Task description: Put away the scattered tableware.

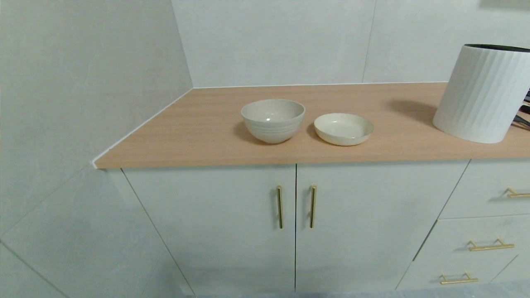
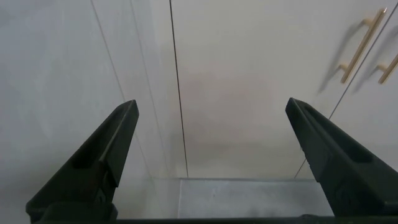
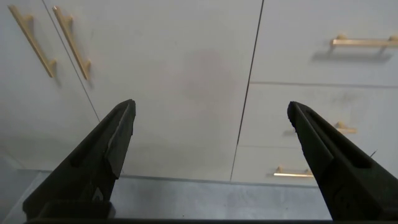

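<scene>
A deep cream bowl [image 1: 273, 120] stands on the wooden countertop [image 1: 198, 136], with a shallow cream dish [image 1: 343, 128] just to its right. Below them are two shut white cabinet doors with gold handles [image 1: 280, 207]. My left gripper [image 2: 211, 112] is open low in front of the left cabinet door [image 2: 249, 93], nothing between its fingers. My right gripper [image 3: 211, 112] is open too, low before the right door [image 3: 168, 81] and the drawers [image 3: 329, 56].
A tall white ribbed container [image 1: 482, 93] stands at the counter's right end with dark utensils [image 1: 522, 114] behind it. Drawers with gold handles [image 1: 490, 246] sit at the lower right. A tiled wall closes off the left side and the back.
</scene>
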